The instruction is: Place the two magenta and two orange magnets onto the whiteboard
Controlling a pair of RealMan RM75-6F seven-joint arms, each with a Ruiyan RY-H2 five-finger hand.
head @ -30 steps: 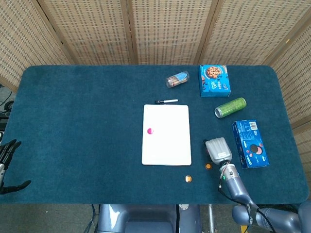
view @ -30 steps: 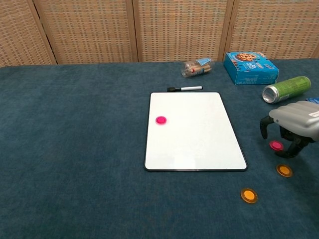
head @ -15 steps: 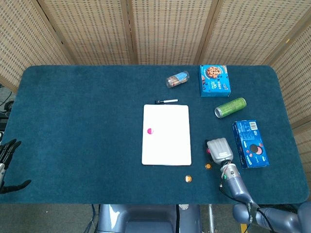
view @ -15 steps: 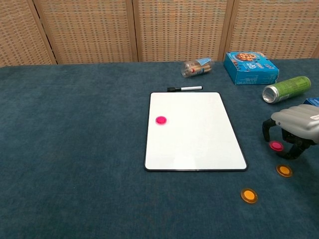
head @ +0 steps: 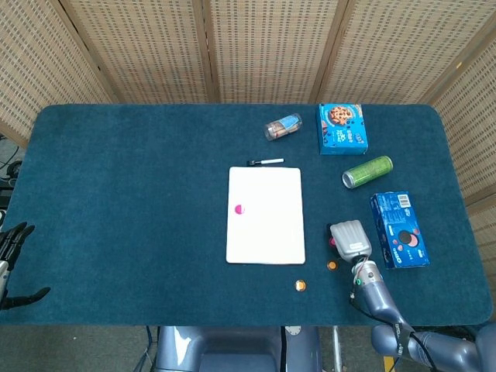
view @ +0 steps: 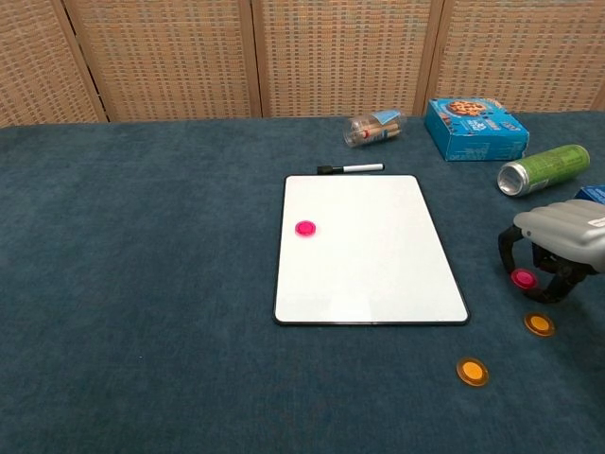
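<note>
The whiteboard (view: 378, 274) (head: 271, 232) lies flat mid-table with one magenta magnet (view: 305, 228) (head: 239, 208) on its left part. A second magenta magnet (view: 523, 278) (head: 332, 241) lies on the cloth right of the board. My right hand (view: 560, 238) (head: 350, 239) arches over it, thumb on one side and fingers on the other, with the fingertips up against the magnet. Two orange magnets (view: 540, 323) (view: 472, 371) lie on the cloth nearer the front edge. My left hand (head: 11, 263) hangs at the table's far left edge, fingers apart and holding nothing.
A black marker (view: 350, 168) lies along the board's far edge. Behind it a clear jar (view: 372, 127) lies on its side beside a blue cookie box (view: 475, 129). A green can (view: 544, 168) and another blue box (head: 399, 229) lie close to my right hand.
My right hand has shifted slightly to the right and settled lower around the magenta magnet. The magnets and the left hand have not moved.
</note>
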